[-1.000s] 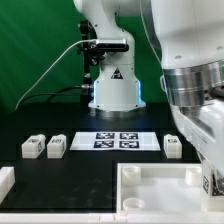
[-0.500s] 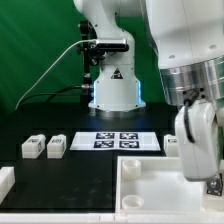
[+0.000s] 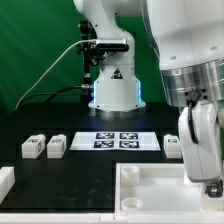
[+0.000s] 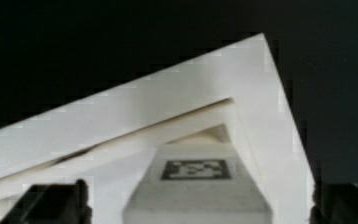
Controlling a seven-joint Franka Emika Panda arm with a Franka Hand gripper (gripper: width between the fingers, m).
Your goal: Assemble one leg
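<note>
In the wrist view a leg (image 4: 197, 185), a white block with a square marker on top, lies by the inner corner of the large white panel (image 4: 176, 95). My gripper (image 4: 197, 208) is open, with its dark fingers (image 4: 51, 205) wide apart on either side of that leg and not touching it. In the exterior view the gripper (image 3: 208, 178) hangs low over the panel's right part (image 3: 150, 180) and hides that leg. Two more legs (image 3: 32, 147) (image 3: 56, 147) stand at the exterior view's left. Another leg (image 3: 172, 146) shows partly behind the gripper.
The marker board (image 3: 117, 140) lies on the black table between the legs. The arm's base (image 3: 112, 85) stands behind it. A white part (image 3: 5, 181) shows at the lower left edge of the exterior view.
The gripper has turned above the panel's right part over the last second. In the last half second it has barely moved.
</note>
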